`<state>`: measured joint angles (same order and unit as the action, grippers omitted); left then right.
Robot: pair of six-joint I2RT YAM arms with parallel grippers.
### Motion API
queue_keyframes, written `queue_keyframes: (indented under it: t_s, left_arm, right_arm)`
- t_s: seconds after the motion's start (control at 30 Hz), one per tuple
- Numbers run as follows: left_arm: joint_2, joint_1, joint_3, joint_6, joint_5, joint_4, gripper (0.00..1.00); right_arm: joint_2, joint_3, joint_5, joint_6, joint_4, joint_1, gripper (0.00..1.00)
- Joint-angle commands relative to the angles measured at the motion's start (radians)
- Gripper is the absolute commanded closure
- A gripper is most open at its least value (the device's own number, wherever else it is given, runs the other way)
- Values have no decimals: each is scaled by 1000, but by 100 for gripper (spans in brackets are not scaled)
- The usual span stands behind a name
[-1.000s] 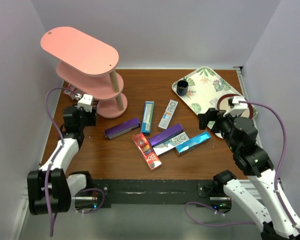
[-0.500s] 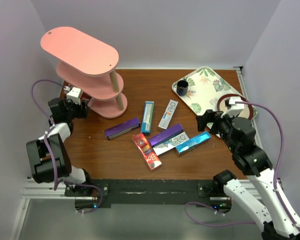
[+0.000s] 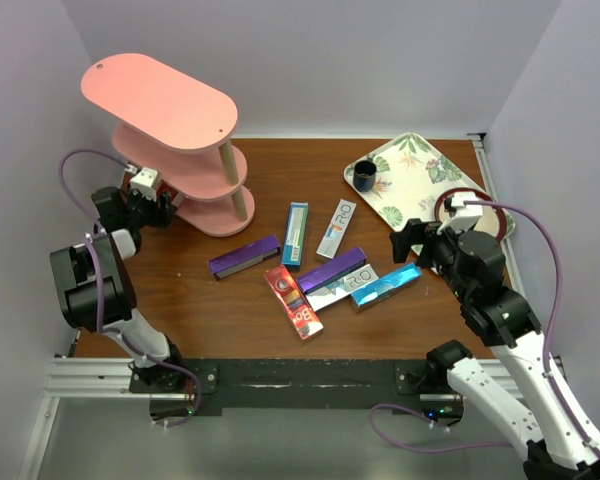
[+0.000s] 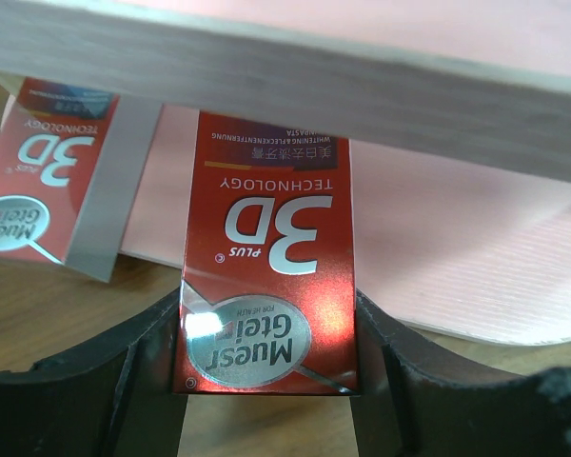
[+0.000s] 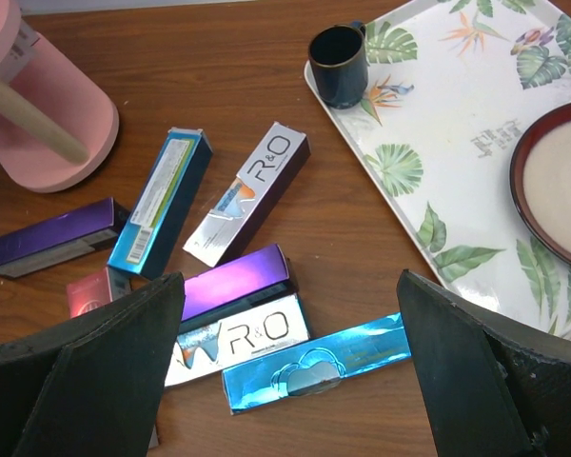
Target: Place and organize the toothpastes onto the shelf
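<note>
Left end effector (image 4: 266, 362) w/ red carton (image 4: 271, 248) now at shelf (image 4: 457, 248) btm tier

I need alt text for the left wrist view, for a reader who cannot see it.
The left gripper holds a red toothpaste carton between its black fingers, the carton's far end over a pink board of the shelf, beneath the board above. A second red carton lies just to its left.
</note>
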<state>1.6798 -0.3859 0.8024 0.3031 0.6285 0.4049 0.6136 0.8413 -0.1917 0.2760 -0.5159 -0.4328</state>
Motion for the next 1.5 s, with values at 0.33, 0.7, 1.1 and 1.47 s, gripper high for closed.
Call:
queue_keyframes:
  t_s: [0.33, 0.7, 1.1, 1.47]
  left_arm:
    - [103, -27, 115, 74, 83, 28, 75]
    - [120, -28, 142, 70, 108, 23, 53]
    - [173, -28, 192, 76, 171, -15, 47]
    - [173, -28, 179, 76, 159, -17, 32]
  right_arm:
    - [15, -8, 17, -23, 22, -4, 2]
    - [21, -8, 28, -26, 22, -6, 2]
    - [25, -4, 29, -24, 8, -6, 2]
    - [25, -5, 29, -23, 7, -6, 2]
